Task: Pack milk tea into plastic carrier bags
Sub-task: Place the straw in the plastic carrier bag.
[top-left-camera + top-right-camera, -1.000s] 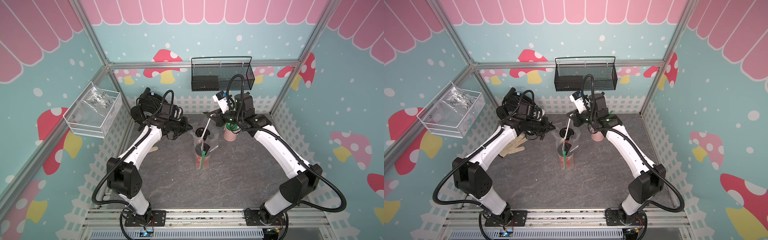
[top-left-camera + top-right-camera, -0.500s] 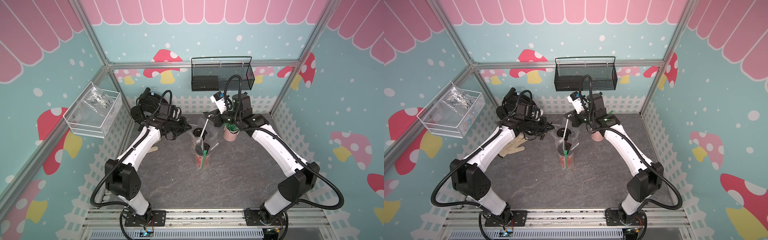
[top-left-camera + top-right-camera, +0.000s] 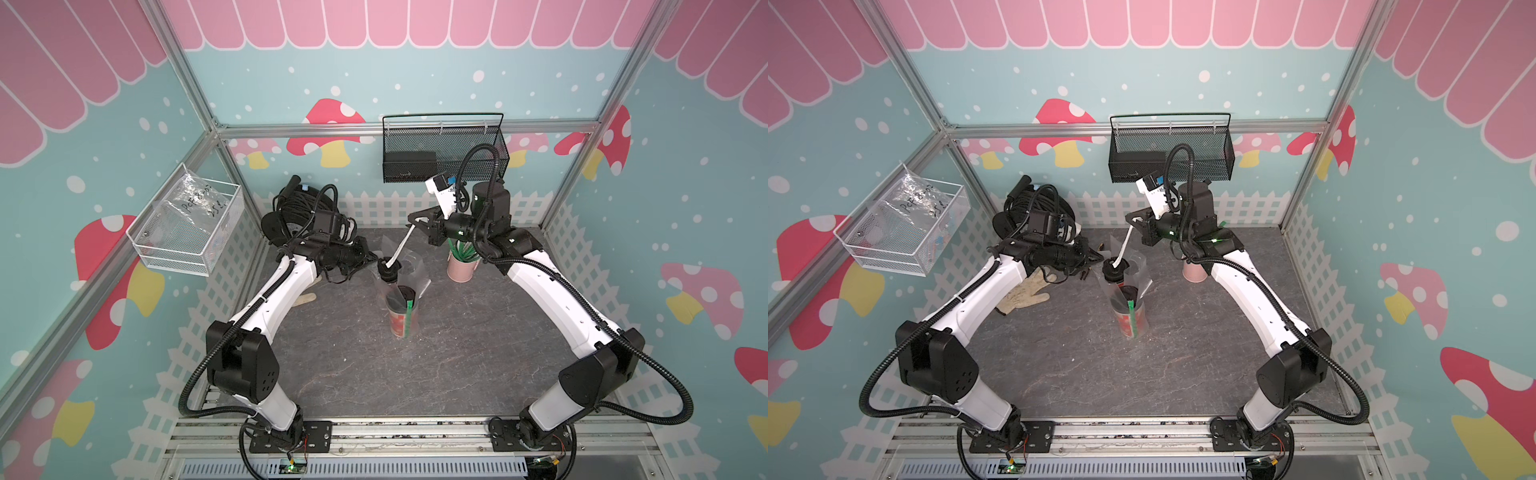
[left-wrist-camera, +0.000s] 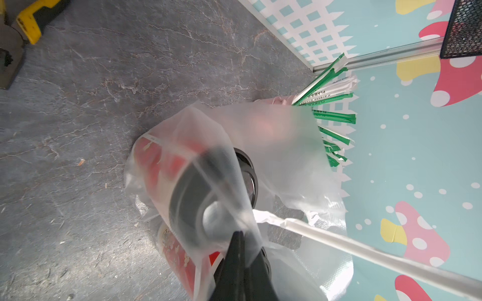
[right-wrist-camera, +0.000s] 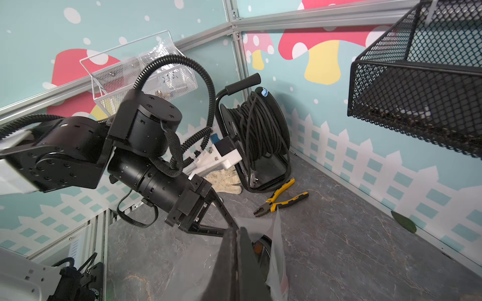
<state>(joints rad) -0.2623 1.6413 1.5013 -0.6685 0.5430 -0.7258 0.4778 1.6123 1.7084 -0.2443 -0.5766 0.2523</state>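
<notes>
Two milk tea cups with black lids stand inside the clear plastic carrier bag at mid-table. The red cup is nearer the front. Behind it, the other cup's lid shows. My left gripper is shut on the bag's upper edge beside that lid. My right gripper, above and behind the cups, is shut on a white wrapped straw. The straw slants down to the rear lid.
A pink pot of green straws stands right of the bag, under my right wrist. A cable reel, a glove and pliers lie at the back left. A black mesh basket and a white wire basket hang on the walls.
My right gripper has carried the straw a little left, and its lower end now meets the rear cup's lid. The left gripper keeps its hold on the bag.
</notes>
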